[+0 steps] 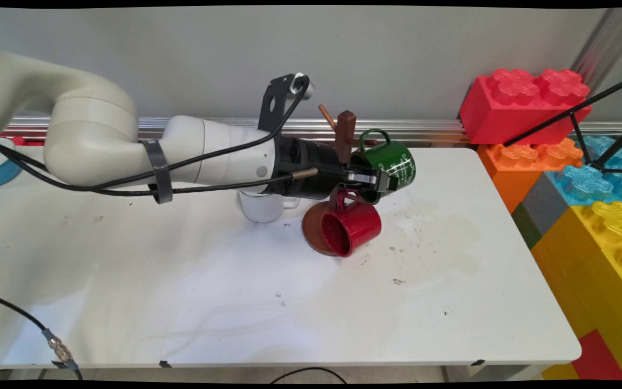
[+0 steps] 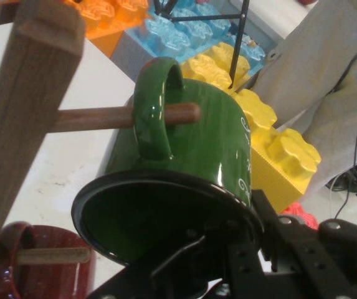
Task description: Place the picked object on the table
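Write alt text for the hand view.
A green mug hangs by its handle on a peg of a wooden mug tree, the gripper at its rim. A red mug hangs on a lower peg.

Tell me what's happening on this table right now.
The white arm's gripper is shut on the rim of a green mug, whose handle is looped over a wooden peg of a brown mug tree. A red mug hangs from a lower peg of the same tree. A white mug stands on the table behind the arm.
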You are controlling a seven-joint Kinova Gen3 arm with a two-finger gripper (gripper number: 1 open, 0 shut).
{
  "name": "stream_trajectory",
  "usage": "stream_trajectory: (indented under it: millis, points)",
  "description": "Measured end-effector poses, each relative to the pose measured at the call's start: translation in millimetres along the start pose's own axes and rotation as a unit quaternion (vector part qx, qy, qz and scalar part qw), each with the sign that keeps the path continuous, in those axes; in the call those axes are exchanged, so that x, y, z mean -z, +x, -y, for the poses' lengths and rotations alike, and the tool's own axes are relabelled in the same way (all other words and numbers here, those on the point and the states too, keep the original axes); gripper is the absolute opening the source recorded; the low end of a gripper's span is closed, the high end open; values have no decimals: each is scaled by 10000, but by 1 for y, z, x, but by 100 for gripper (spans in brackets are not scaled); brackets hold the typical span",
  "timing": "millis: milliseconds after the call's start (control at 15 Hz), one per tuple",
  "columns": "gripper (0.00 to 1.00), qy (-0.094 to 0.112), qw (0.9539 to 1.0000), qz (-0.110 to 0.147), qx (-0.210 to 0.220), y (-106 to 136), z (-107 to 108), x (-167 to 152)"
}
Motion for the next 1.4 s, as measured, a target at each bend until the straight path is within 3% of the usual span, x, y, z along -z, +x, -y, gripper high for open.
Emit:
stream_trajectory:
  millis: [800, 1400]
  points:
    - [0, -359, 9992, 84, 120, 1, -30, 11]
    - [0, -425, 9976, 550, -3, 1, -29, 37]
